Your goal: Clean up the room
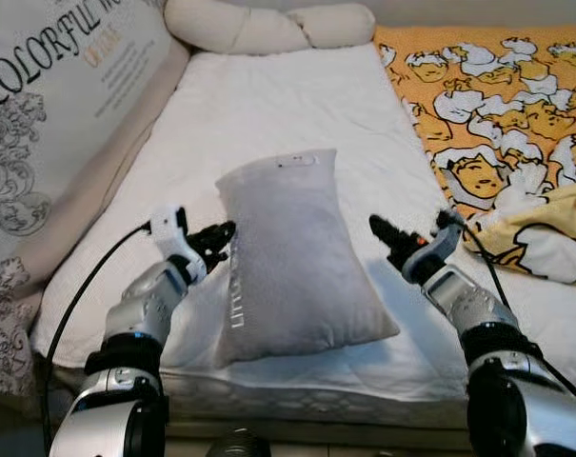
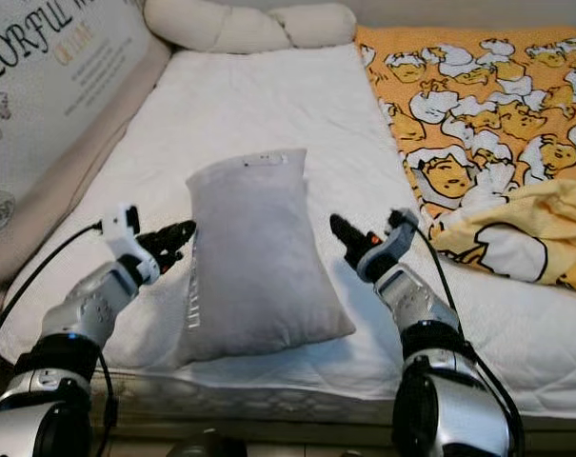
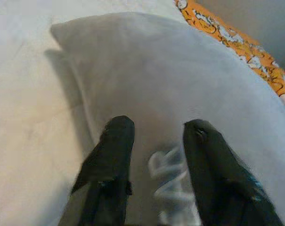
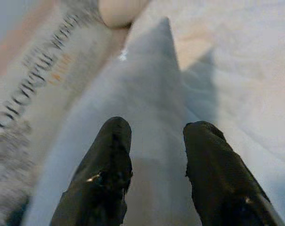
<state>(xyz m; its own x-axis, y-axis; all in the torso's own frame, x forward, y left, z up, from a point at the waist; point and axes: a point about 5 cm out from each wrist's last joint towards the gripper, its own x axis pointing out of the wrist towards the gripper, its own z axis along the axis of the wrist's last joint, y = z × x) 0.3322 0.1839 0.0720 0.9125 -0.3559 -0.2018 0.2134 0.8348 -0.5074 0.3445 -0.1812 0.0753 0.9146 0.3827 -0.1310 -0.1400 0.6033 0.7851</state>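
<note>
Soft grey rectangular pillow [image 1: 292,257] lying on the white-sheeted bed [image 1: 268,114], between left gripper [image 1: 221,235], jaws apart at its edge, and right gripper [image 1: 383,231], jaws apart, just beside it.

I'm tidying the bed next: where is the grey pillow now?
In the left eye view the grey pillow lies on the white mattress near its front edge, between the left pincer and the right pincer.

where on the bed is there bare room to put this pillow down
Free: the white mattress between the gray pillow and the cream bolster. Crowded: the right side, under the orange blanket, and the near edge, where the left gripper and right gripper flank the pillow.
</note>
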